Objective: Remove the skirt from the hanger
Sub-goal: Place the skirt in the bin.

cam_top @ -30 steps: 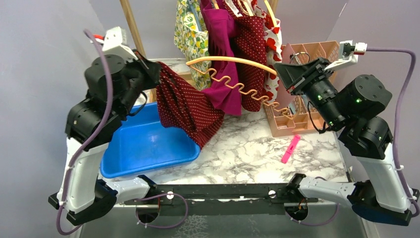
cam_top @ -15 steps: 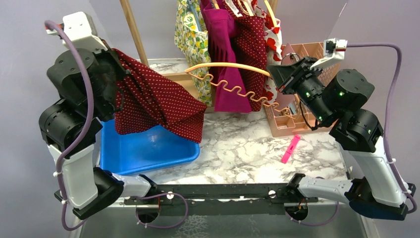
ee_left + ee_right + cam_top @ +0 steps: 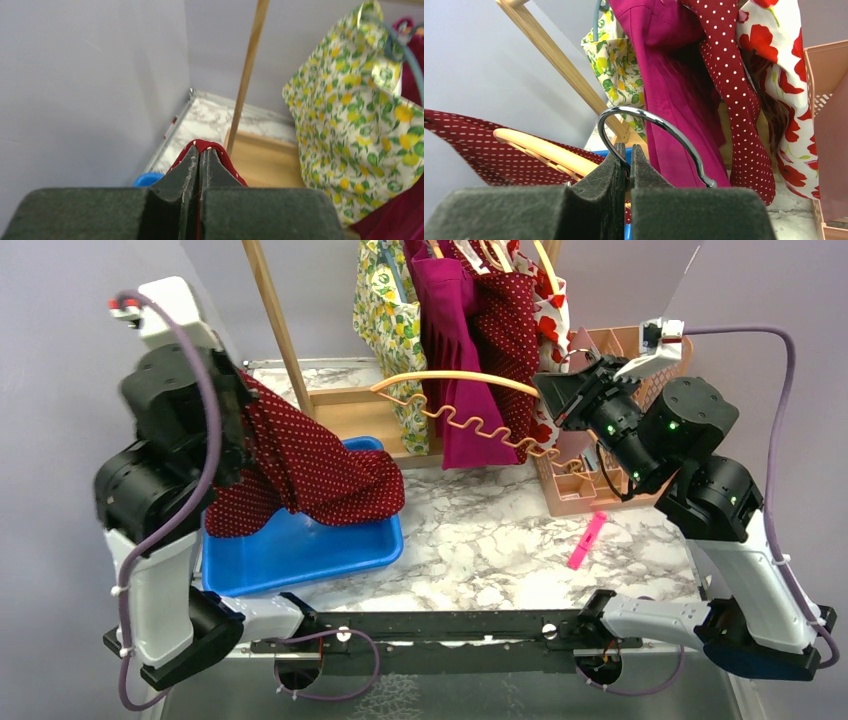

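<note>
Item: skirt, free of hanger, clamped in closed left pincer. Right pincer closed on hanger hook. Next, likely: release into tub beneath.

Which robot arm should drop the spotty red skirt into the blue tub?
Left. The left gripper is shut on the dark red white-dotted skirt, which hangs over the blue plastic tub. The right gripper is shut on the metal hook of the bare orange hanger, farther away.
</note>
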Controlling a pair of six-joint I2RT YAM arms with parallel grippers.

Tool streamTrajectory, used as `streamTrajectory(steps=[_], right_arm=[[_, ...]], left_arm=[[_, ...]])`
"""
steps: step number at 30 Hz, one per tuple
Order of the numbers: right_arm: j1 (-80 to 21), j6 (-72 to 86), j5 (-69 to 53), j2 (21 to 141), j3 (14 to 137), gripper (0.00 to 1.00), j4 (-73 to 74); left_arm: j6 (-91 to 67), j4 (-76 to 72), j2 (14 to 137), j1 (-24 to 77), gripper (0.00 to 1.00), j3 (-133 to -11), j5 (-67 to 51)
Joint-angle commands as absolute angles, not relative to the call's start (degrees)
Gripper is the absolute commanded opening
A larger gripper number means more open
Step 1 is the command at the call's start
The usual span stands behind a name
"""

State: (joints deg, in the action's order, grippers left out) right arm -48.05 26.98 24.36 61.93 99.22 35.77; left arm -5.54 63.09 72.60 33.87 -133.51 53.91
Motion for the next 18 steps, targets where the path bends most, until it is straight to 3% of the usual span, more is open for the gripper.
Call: streamTrajectory(steps=[1,11,18], right_arm=[[-48.16,27.75,24.56,61.64,98.85,0.01,33.66],[-48.16,27.68,24.56,60.70,98.47,0.01,35.07],[-48.16,28.78,22.71,60.42,97.47,0.01,35.34]], left_arm=[[-16.41,67.08,73.23,33.84,0.00,-124.19,49.58],[-9.26,70.44,71.32,33.86,0.00,-129.25,62.38],[-23.80,72.22,71.11,33.84,0.00,-116.58,48.34]])
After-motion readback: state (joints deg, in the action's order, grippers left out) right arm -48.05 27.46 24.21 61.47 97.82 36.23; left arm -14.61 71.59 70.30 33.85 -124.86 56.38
